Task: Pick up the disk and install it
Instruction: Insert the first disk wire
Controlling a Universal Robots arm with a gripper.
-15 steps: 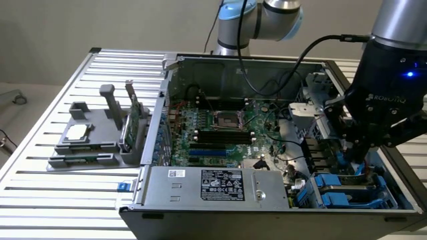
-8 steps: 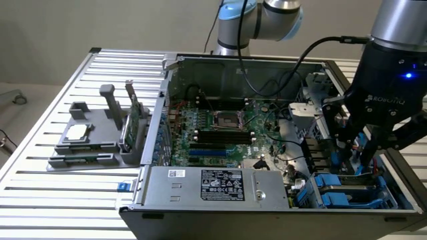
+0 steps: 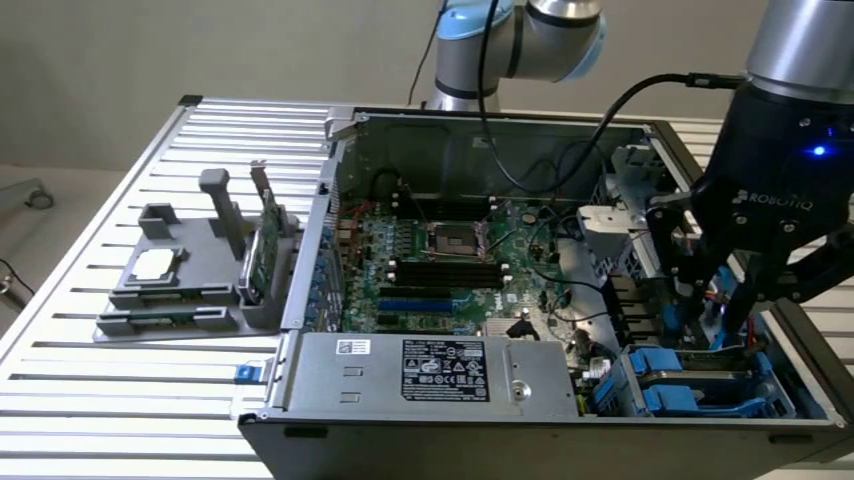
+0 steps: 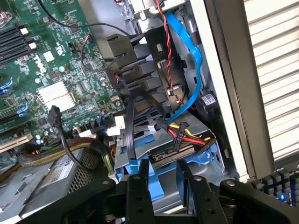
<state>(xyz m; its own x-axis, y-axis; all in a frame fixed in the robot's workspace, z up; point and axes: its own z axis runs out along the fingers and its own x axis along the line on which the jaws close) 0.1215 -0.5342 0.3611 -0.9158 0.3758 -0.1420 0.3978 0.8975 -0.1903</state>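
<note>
The slatted metal worktop (image 3: 200, 130) carried an open computer case (image 3: 534, 452) that took up its middle and ran to the edge at the exterior view's right. The green motherboard (image 3: 441, 250) lay flat on the floor of the case, and the grey power supply (image 3: 427, 370) with its black label sat along the front wall. A grey fixture (image 3: 187, 300) stood on the worktop near the edge at the exterior view's left, with a flat silver square piece (image 3: 154, 265) lying on it and a thin green card (image 3: 271, 250) upright in a slot. My gripper (image 3: 707, 310) hung inside the case, over the drive bay in the front corner at the exterior view's right. Its fingers (image 4: 140, 196) stood parted with a clear gap, and I saw nothing clamped between them. The disk (image 3: 705, 376) lay in that bay just below me, framed by its blue rails. A blue cable (image 4: 187, 42) and a red-and-black twisted pair (image 4: 169, 60) ran down beside it.
</note>
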